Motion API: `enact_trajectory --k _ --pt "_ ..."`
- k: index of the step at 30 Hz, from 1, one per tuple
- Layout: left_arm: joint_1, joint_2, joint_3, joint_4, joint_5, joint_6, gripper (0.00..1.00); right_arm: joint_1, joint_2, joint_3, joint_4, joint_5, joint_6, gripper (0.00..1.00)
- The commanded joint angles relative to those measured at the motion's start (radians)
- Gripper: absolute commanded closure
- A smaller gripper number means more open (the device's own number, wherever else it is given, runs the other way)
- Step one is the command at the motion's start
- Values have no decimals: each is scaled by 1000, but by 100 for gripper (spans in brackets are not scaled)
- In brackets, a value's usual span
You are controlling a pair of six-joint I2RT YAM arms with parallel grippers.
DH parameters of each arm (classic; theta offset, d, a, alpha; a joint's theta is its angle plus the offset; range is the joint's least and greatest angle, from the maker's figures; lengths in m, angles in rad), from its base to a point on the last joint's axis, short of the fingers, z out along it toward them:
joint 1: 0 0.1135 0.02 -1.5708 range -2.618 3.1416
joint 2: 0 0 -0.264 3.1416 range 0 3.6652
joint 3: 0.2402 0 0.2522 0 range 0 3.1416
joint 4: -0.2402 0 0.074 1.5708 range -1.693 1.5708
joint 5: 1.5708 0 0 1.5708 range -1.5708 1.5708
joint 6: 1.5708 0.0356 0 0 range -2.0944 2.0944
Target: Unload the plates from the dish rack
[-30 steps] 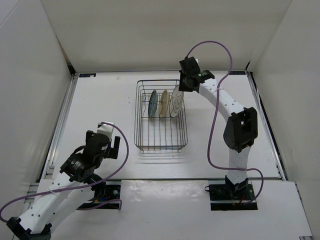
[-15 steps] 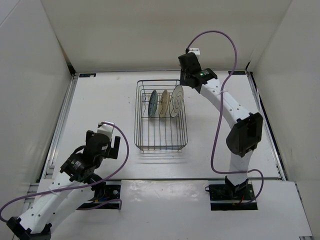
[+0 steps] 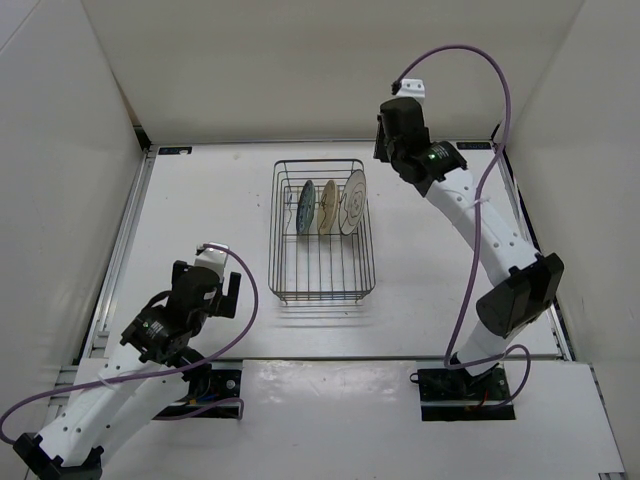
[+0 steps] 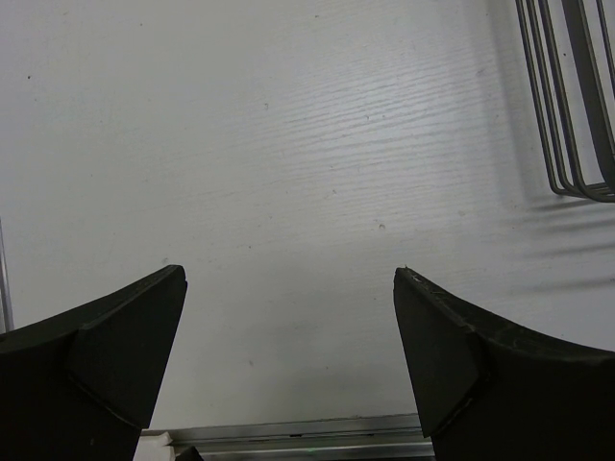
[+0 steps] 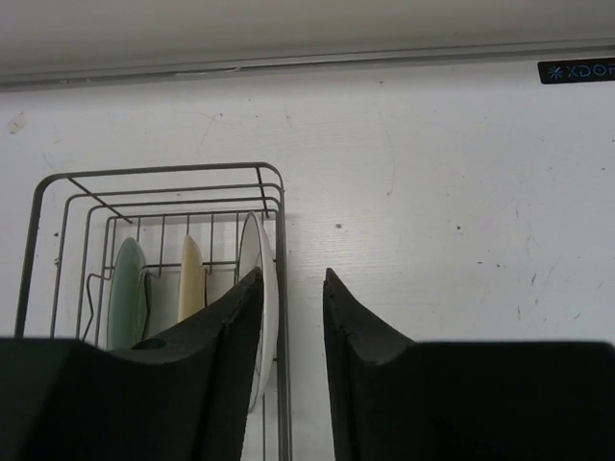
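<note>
The dark wire dish rack (image 3: 322, 296) stands at the middle of the table. Three plates stand upright in its far half: the teal-blue plate (image 3: 306, 207), the cream plate (image 3: 327, 207) and the white ringed plate (image 3: 351, 202). My right gripper (image 3: 388, 150) hangs above the table, right of the rack's far right corner, narrowly open and empty. In the right wrist view its fingertips (image 5: 291, 276) straddle the rack's right rim (image 5: 154, 175), with the white plate (image 5: 266, 288), cream plate (image 5: 190, 288) and teal plate (image 5: 125, 298) to the left. My left gripper (image 3: 225, 285) is open and empty, low at the near left.
White walls close in the table on the left, back and right. A metal rail runs along the table's near edge (image 4: 288, 437). The rack's near left corner (image 4: 577, 144) shows in the left wrist view, right of my left gripper (image 4: 288, 279).
My right gripper has risen from the white plate's rim and swung right, away from the rack. The white plate stays in the rack. The left arm has not moved.
</note>
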Motion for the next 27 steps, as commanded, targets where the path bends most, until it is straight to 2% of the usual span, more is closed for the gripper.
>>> enact_trajectory --k 1,2,3,4,8,12,14,18,24,27 --pt "3 8 -6 18 -3 0 0 2 -14 -24 48 -24 -19 62" --pt "5 5 -5 20 -1 0 0 0 -2 -24 42 -38 -21 53" --pt "5 6 -5 18 -3 0 0 2 12 -27 42 -55 -19 39" --pt "3 8 -5 17 -1 0 0 2 18 -36 38 -57 -13 35" --pt "3 0 -8 15 -4 2 0 3 83 -53 15 -100 8 33" --pt "5 0 -6 17 -1 -1 0 8 170 -24 -44 -98 13 42" --pt "5 0 -6 18 -1 -1 0 20 202 -22 -51 -66 13 49" --pt "3 0 -6 17 0 0 0 45 216 -67 1 9 -10 54" --pt "5 -1 -6 18 3 -3 0 77 281 -4 -44 112 -38 59" --pt "5 -3 -8 17 5 0 0 91 322 54 -76 170 -45 65"
